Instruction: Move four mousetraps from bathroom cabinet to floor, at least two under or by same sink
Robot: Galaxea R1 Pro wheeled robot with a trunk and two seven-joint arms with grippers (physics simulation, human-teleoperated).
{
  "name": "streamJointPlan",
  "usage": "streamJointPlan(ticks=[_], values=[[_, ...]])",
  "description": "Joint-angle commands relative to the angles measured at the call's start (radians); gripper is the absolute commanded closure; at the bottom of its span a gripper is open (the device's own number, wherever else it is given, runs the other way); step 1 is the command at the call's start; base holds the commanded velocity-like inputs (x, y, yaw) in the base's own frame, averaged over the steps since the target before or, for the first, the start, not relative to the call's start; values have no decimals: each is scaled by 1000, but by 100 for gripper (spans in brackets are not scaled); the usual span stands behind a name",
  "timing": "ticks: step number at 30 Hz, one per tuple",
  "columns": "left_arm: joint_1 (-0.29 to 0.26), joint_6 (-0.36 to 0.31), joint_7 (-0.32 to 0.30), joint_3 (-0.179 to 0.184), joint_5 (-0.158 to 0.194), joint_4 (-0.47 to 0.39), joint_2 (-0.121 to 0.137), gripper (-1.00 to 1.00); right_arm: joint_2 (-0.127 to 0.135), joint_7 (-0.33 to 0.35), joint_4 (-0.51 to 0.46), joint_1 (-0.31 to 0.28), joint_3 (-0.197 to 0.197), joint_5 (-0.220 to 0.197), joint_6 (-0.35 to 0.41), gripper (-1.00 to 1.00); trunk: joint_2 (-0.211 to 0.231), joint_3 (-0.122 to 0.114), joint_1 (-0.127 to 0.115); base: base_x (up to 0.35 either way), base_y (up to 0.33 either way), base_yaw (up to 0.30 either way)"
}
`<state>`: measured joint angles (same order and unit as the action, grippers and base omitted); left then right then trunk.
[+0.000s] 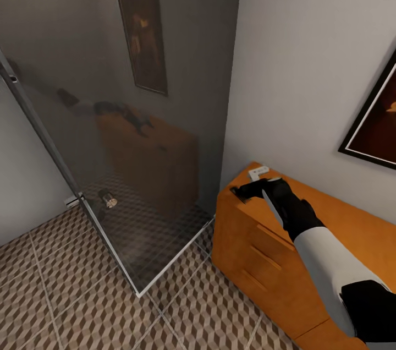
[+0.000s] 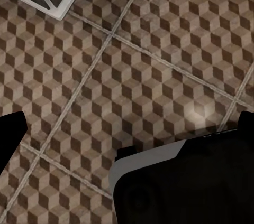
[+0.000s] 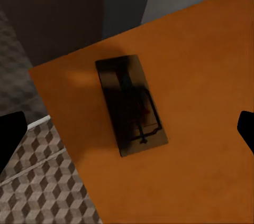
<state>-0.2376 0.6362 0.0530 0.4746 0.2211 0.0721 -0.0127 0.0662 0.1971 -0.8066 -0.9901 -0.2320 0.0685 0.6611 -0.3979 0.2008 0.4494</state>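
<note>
Right hand (image 1: 248,191) is out over the far corner of the cabinet (image 1: 253,251), at about four o'clock from the middle of the head view. Its fingers are spread wide and nothing is between them. In the right wrist view both dark fingertips (image 3: 10,137) sit at the frame's edges, well apart. A mousetrap (image 3: 132,105) lies flat between them on the orange bench top, in shadow, with its wire parts and a reddish spot just visible. In the head view a small pale rectangular thing (image 1: 258,172) over the cabinet's far corner is part of the right hand itself. The drawer fronts (image 1: 264,240) are shut, so I can't tell what's in them.

The left wrist view looks down on the bathroom floor (image 2: 132,65) with its cube-pattern tiles. The left hand's dark fingertips (image 2: 10,139) are wide apart with nothing held. A glass shower panel (image 1: 110,135) stands at ten o'clock, reflecting the cabinet and arm.
</note>
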Motion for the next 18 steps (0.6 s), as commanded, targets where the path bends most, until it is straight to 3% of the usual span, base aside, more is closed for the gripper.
streamJointPlan(ticks=[1, 10, 18], values=[[-2, 6, 5, 9, 3, 4, -1, -100, 2, 12, 6, -1, -3, 7, 1, -100, -2, 2, 1, 0, 0, 0], [-2, 6, 5, 9, 3, 4, -1, -100, 17, 109, 23, -1, -2, 8, -28, -100, -2, 2, 1, 0, 0, 0], [-2, 6, 5, 9, 3, 4, -1, -100, 25, 140, 31, -1, -1, 10, -57, -100, -2, 2, 1, 0, 0, 0]])
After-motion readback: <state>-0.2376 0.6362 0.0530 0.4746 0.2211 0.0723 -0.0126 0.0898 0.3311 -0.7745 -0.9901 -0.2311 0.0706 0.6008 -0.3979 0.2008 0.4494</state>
